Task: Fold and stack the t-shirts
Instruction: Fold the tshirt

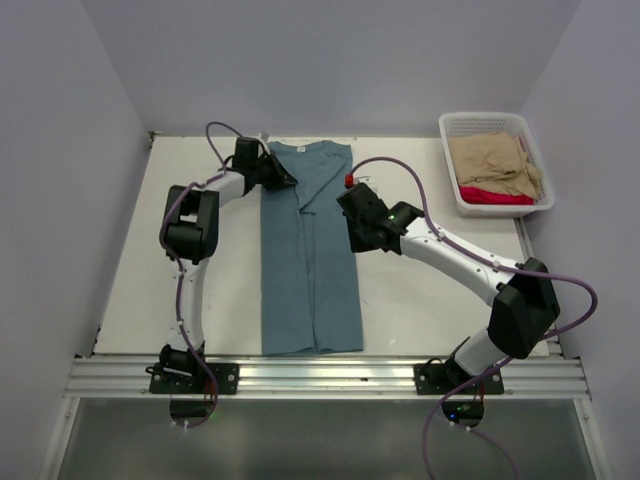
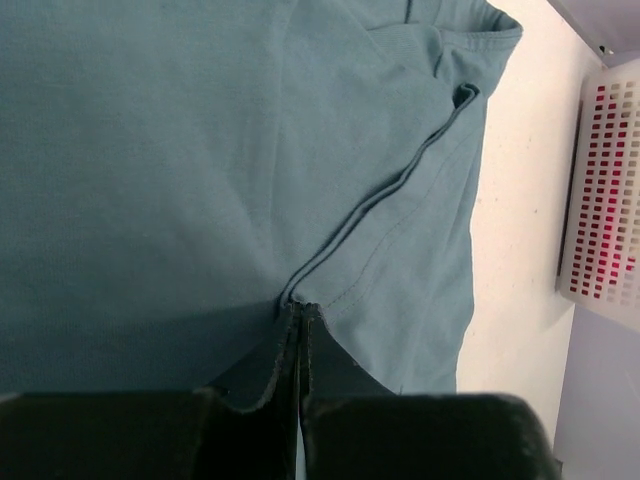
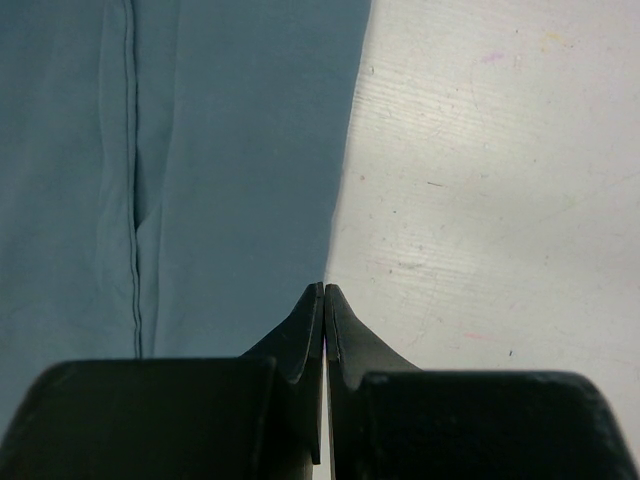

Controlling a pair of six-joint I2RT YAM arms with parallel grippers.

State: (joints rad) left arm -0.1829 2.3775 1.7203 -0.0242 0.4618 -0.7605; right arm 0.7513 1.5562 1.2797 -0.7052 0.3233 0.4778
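A blue-grey t-shirt (image 1: 310,250) lies flat on the table, folded lengthwise into a long strip with its collar at the far end. My left gripper (image 1: 285,180) is at the shirt's far left corner. In the left wrist view its fingers (image 2: 301,308) are shut, and a sleeve hem fold of the shirt (image 2: 200,150) runs into the tips. My right gripper (image 1: 352,240) is at the shirt's right edge, about halfway along. In the right wrist view it (image 3: 324,290) is shut with nothing between the tips, right over the edge of the shirt (image 3: 220,150).
A white basket (image 1: 485,118) at the back right holds beige clothing (image 1: 495,165) and a red garment (image 1: 495,196). The basket also shows in the left wrist view (image 2: 610,200). Bare table (image 1: 430,290) lies to the right of the shirt.
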